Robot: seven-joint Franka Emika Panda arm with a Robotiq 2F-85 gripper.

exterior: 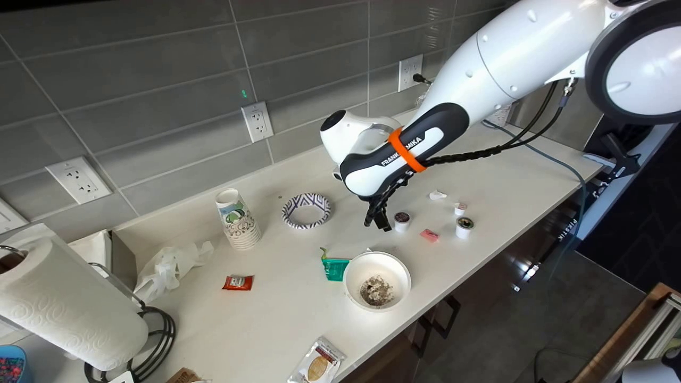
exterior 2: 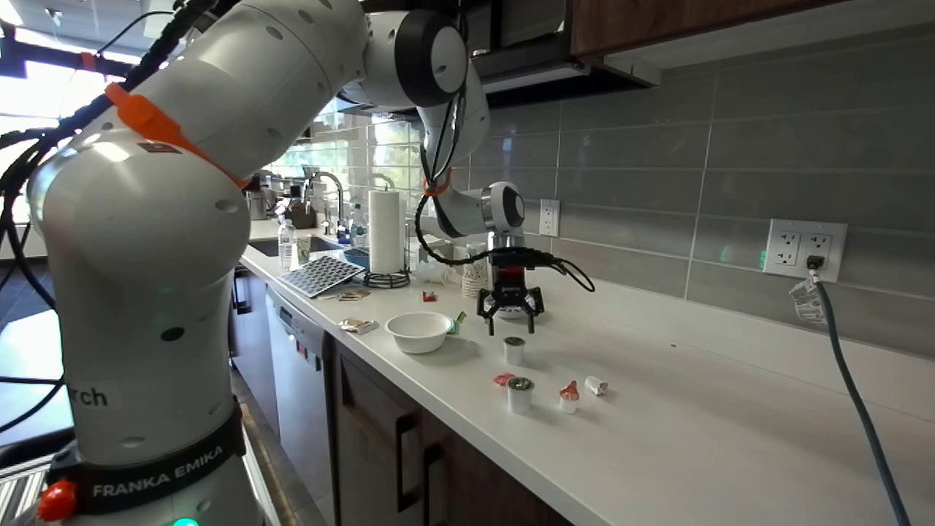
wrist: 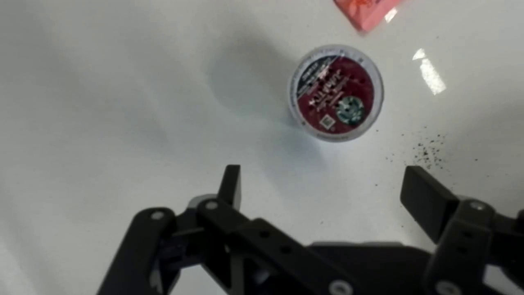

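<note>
My gripper (wrist: pixel 323 166) stands open above the white counter, with nothing between its fingers. Closest to it is a coffee pod (wrist: pixel 335 94) with a dark red lid, upright on the counter just beyond the fingertips in the wrist view. In both exterior views the gripper (exterior 2: pixel 511 330) hangs over the counter near this pod (exterior: pixel 402 221), not touching it. A pink packet (exterior: pixel 430 235) lies beside the pod. Another pod (exterior: pixel 464 227) with a dark lid and a small creamer cup (exterior 2: pixel 569 400) stand nearby. Toward the counter's front edge sits a white bowl (exterior 2: pixel 420 340) containing dry, crumbly flakes.
A green packet (exterior: pixel 335 269) lies against the bowl. Behind are a patterned paper bowl (exterior: pixel 290 211) and a stack of paper cups (exterior: pixel 240 226). Farther along are a red packet (exterior: pixel 238 282), a silver packet (exterior: pixel 317 364) and a paper towel roll (exterior: pixel 69 308). Tiled wall (exterior: pixel 319 106) backs the counter.
</note>
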